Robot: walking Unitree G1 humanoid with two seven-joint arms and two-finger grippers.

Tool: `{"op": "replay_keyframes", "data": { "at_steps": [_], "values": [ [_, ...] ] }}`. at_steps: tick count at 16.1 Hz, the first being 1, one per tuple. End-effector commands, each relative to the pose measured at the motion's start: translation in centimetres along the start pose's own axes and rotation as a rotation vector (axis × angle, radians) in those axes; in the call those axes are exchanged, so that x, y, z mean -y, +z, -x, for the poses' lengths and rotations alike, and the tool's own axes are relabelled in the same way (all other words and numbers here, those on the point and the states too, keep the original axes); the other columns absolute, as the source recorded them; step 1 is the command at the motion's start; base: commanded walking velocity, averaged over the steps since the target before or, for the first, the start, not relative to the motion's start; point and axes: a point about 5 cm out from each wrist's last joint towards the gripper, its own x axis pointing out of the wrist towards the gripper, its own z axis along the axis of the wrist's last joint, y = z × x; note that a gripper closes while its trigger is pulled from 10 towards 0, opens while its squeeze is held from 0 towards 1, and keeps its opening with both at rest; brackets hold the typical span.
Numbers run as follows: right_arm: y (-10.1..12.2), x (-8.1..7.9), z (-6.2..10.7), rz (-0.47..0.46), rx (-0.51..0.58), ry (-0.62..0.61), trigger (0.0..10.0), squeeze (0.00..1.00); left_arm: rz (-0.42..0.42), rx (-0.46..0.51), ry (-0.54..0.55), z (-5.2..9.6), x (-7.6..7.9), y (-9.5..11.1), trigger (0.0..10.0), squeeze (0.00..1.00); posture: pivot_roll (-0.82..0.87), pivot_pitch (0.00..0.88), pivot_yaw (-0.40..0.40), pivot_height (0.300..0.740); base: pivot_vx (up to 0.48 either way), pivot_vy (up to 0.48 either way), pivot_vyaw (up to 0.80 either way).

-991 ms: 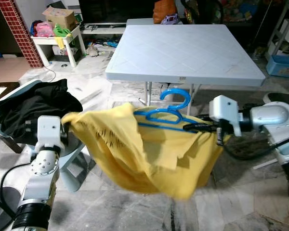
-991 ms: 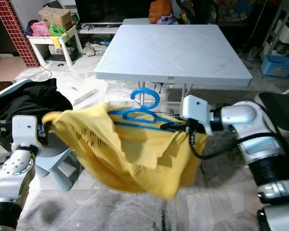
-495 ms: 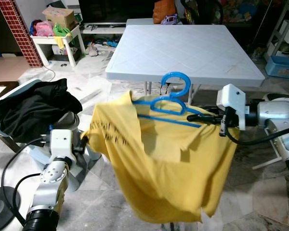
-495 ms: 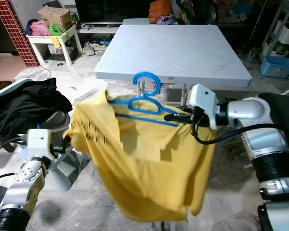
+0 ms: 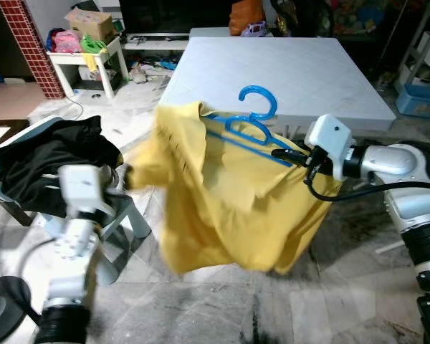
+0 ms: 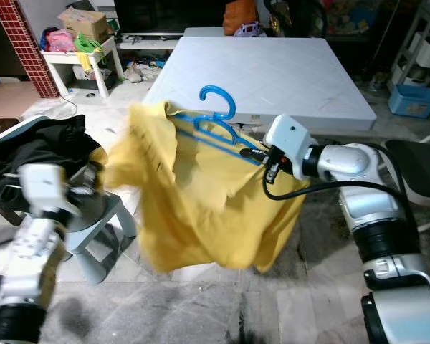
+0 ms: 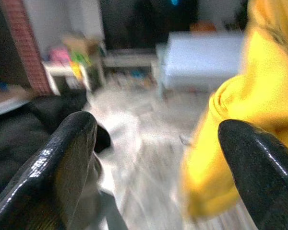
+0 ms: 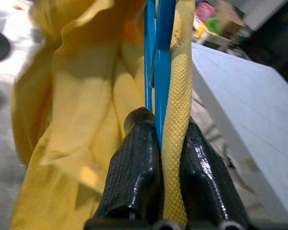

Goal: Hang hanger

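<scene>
A blue plastic hanger (image 5: 249,123) sits tilted inside the neck of a yellow shirt (image 5: 222,204), its hook (image 6: 218,100) sticking up in front of the table. My right gripper (image 5: 292,155) is shut on the hanger's lower bar together with a fold of the shirt's collar; the right wrist view shows the fingers (image 8: 137,158) clamped on the blue bar (image 8: 162,72). The shirt hangs loose and blurred below it. My left gripper (image 7: 156,127) is open beside the shirt's left side (image 7: 240,105), holding nothing; it hangs near the stool (image 5: 123,174).
A white folding table (image 5: 287,64) stands just behind the hanger. Black clothes (image 5: 46,154) lie on a chair at my left, by a grey stool (image 5: 125,215). A small white side table (image 5: 82,57) with clutter and a blue bin (image 5: 419,97) stand further back.
My left gripper has let go of the shirt's left side and drawn back. The shirt now swings from the hanger alone, which my right gripper has tilted up and left.
</scene>
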Motion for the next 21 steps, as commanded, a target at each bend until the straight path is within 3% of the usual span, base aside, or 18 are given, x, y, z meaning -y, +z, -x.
{"op": "replay_keyframes", "data": {
  "at_steps": [1, 2, 3, 4, 5, 7, 9, 15, 18, 19, 20, 21],
  "values": [
    [1.4, 1.1, 0.0, 0.045, 0.040, -0.067, 10.0, 0.00, -0.057, -0.165, 0.015, 0.7, -0.3, -2.7, 10.0, 1.00, -0.02, 0.000, 0.022, 0.740, 0.000, 0.000, 0.00],
    [1.4, 1.3, -0.3, 0.051, 0.034, -0.090, 10.0, 0.00, -0.165, -0.318, 0.030, 1.6, -0.9, -5.3, 10.0, 1.00, -0.02, 0.000, 0.022, 0.740, 0.000, 0.000, 0.00],
    [1.5, 1.3, -0.4, 0.070, 0.034, -0.099, 10.0, 0.00, -0.180, -0.315, 0.078, 2.1, -1.4, -5.8, 10.0, 1.00, -0.02, 0.000, 0.020, 0.740, 0.000, 0.000, 0.00],
    [1.6, 1.6, -0.6, 0.066, 0.036, -0.135, 10.0, 0.00, -0.084, -0.243, 0.059, 2.1, -0.9, -4.8, 10.0, 1.00, -0.02, 0.000, 0.016, 0.740, 0.000, 0.000, 0.00],
    [1.6, 1.8, -0.7, 0.060, 0.035, -0.152, 10.0, 0.00, -0.074, -0.185, 0.064, 1.9, -0.8, -4.0, 10.0, 1.00, -0.02, 0.000, 0.016, 0.740, 0.000, 0.000, 0.00],
    [2.1, 1.0, -1.2, 0.023, 0.062, -0.104, 10.0, 0.00, -0.101, -0.076, 0.053, 1.1, -0.2, -1.9, 10.0, 1.00, -0.01, 0.000, 0.010, 0.740, 0.000, 0.000, 0.00],
    [2.3, -0.9, -1.5, 0.025, 0.091, 0.011, 10.0, 0.00, -0.125, 0.028, -0.028, -0.4, 2.0, 0.4, 10.0, 1.00, 0.00, 0.000, 0.002, 0.740, 0.000, 0.000, 0.00],
    [2.2, -3.9, -1.7, -0.032, 0.112, 0.120, 10.0, 0.00, -0.198, 0.186, -0.183, -2.3, 7.4, 3.2, 10.0, 1.00, -0.02, 0.000, 0.016, 0.740, 0.000, 0.000, 0.00],
    [2.6, -4.7, -1.6, -0.088, 0.141, 0.149, 10.0, 0.00, -0.203, 0.180, -0.193, -2.4, 7.9, 2.8, 10.0, 1.00, -0.03, 0.000, 0.024, 0.740, 0.000, 0.000, 0.00],
    [2.9, -5.0, -1.4, -0.096, 0.146, 0.162, 10.0, 0.00, -0.198, 0.173, -0.199, -2.5, 8.1, 2.5, 10.0, 0.86, -0.04, 0.000, 0.027, 0.740, 0.000, 0.000, 0.00],
    [2.9, -5.0, -1.4, -0.094, 0.145, 0.160, 10.0, 0.00, -0.197, 0.174, -0.201, -2.5, 8.2, 2.5, 10.0, 0.86, -0.04, 0.000, 0.027, 0.740, 0.000, 0.000, 0.00],
    [2.7, -4.9, -1.4, -0.092, 0.134, 0.146, 10.0, 0.00, -0.187, 0.174, -0.215, -2.5, 8.6, 2.6, 10.0, 0.00, -0.04, 0.000, 0.027, 0.740, 0.000, 0.000, 0.00]
  ]
}}
